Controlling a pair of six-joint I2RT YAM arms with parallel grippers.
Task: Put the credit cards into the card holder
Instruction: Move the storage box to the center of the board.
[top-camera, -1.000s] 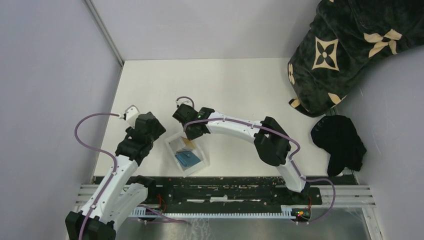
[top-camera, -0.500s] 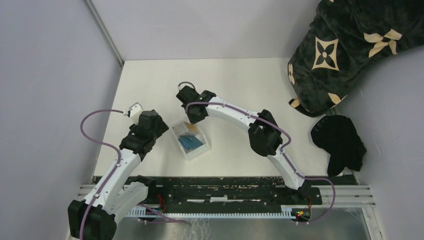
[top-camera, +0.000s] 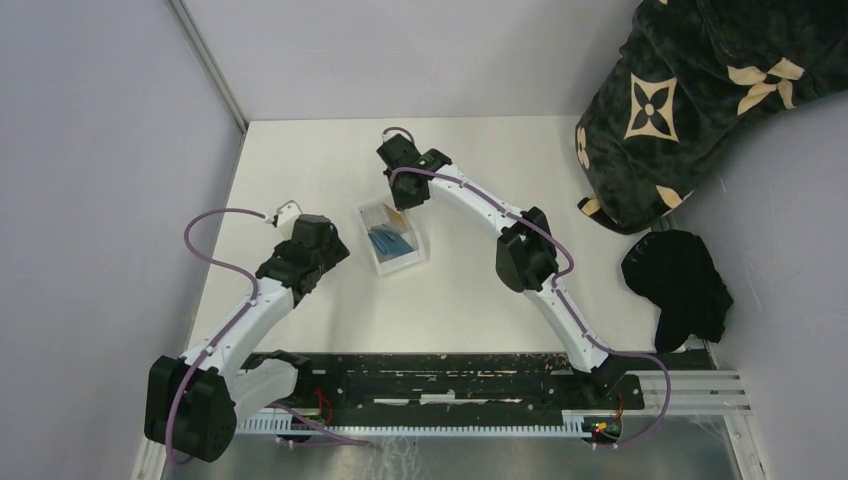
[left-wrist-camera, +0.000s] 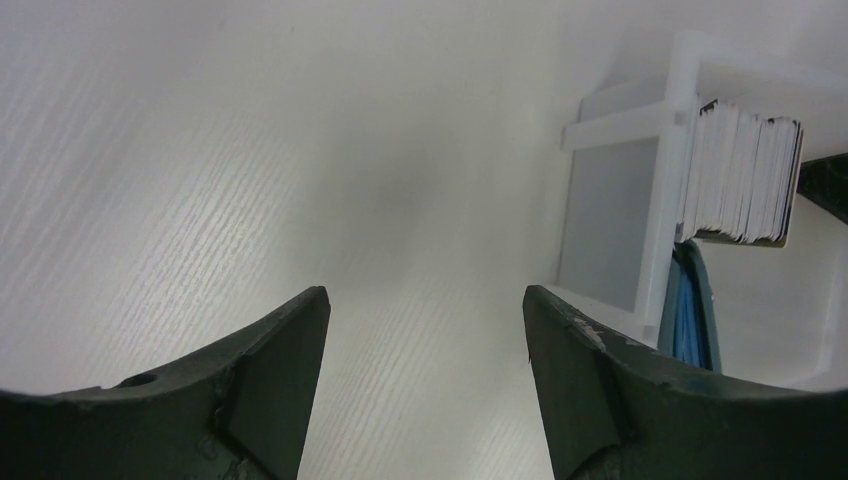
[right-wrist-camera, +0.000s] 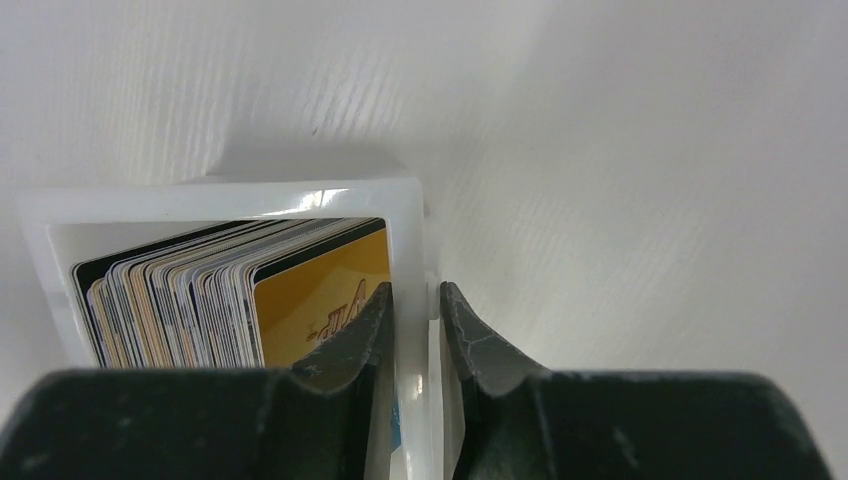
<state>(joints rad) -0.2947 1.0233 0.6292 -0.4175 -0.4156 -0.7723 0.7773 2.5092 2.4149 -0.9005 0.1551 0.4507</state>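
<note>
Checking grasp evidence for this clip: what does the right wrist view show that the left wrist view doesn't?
Only right wrist: the right gripper shut on the wall of the clear tray, and the gold card fronting the stack. Only left wrist: the teal card holder in the tray, and the open left gripper above the table. Both: the credit cards standing on edge in the tray.

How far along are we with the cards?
Done: nothing; the credit cards stand stacked in the clear tray beside the card holder. In hand: right end effector grips the tray wall; left end effector open, empty. Left: every card.
</note>
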